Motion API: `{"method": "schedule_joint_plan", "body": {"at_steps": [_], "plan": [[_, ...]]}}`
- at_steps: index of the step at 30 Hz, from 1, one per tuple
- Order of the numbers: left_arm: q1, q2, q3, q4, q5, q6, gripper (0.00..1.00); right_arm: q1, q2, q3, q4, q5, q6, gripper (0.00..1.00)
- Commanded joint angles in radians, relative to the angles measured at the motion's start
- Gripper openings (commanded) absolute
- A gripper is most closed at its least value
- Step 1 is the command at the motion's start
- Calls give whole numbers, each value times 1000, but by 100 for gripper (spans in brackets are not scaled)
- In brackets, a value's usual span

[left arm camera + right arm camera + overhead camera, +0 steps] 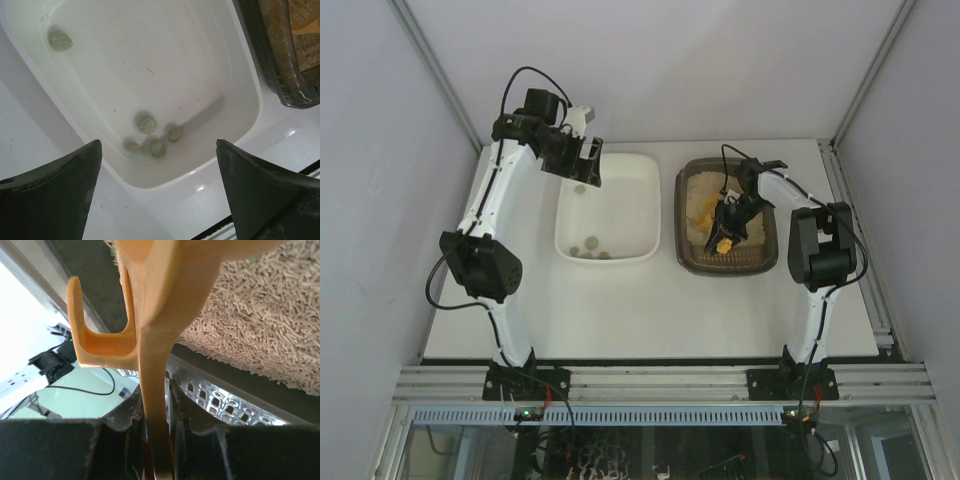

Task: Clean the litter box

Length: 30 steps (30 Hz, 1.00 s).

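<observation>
Lab cell: aluminium frame (660,381), grey walls (660,60)

White links (490,190); black joints (480,265) — looping black cables (527,68)

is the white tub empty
No, five greenish-grey clumps lie on the floor of the white tub in the left wrist view.

Scanning all three views now, and there's nothing to read: no lettering, label, brand mark, number or sign is legible on any surface.
</observation>
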<state>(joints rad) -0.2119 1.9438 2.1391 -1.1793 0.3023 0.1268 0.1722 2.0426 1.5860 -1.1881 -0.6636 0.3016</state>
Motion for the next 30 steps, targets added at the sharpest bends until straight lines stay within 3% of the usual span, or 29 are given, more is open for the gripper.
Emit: {"method": "schedule_joint_plan", "body": {"at_steps": [1, 6, 11, 14, 17, 22, 26, 30], "plan": [[-21, -15, 38, -35, 66, 31, 100, 47, -89, -28, -21, 179, -21, 0], [-119, 94, 126, -172, 210, 17, 100, 125, -76, -12, -54, 257, -28, 0], [-195, 127, 117, -211, 251, -66, 100, 133, -90, -22, -52, 256, -33, 0], [-198, 114, 63, -160, 382, -181, 100, 111, -102, -23, -47, 250, -37, 0], [-207, 70, -45, 4, 462, -334, 100, 95, -104, -22, -43, 251, -38, 0], [-256, 81, -24, 101, 373, -527, 100, 89, -94, -23, -31, 258, -41, 0], [-265, 48, -179, 323, 336, -776, 100, 97, -73, -11, -32, 274, -45, 0], [-299, 52, -225, 385, 225, -945, 100, 101, -54, 14, -40, 271, -50, 0]]}}
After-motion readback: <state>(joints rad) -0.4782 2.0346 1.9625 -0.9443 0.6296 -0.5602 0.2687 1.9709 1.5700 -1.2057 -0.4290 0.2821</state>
